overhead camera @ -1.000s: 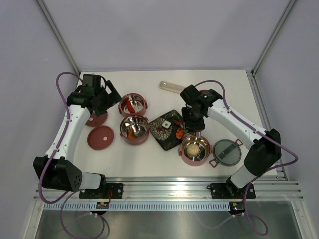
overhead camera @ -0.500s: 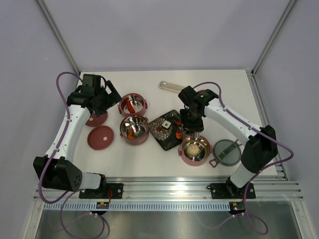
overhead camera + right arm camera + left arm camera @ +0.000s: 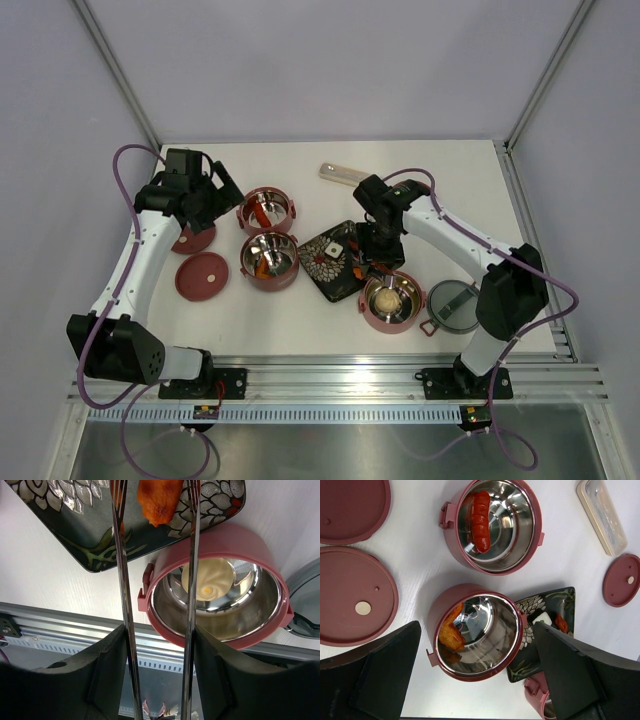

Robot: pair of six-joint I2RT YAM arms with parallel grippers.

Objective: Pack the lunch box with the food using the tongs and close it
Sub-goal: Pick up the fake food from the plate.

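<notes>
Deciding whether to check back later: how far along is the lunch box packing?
Done: a sausage, orange pieces and a beige ball sit in the three bowls. In hand: the tongs in the right tool straddle an orange chunk on the plate. Left: that chunk and the other pieces on the plate, then the lids, all off.

free: bare table (image 3: 300, 325) at lower centre of top view; also upper band left of the case (image 3: 343, 174) | left: disc lids (image 3: 203, 277) just beside each other, upper bowl (image 3: 280, 212) and lower bowl (image 3: 278, 252) with a narrow gap between | centre-right: plate (image 3: 322, 262), ball bowl (image 3: 405, 290) and grey lid (image 3: 455, 306) packed close | right arm (image 3: 450, 235) and tongs (image 3: 191, 570) hang over the plate-bowl junction
</notes>
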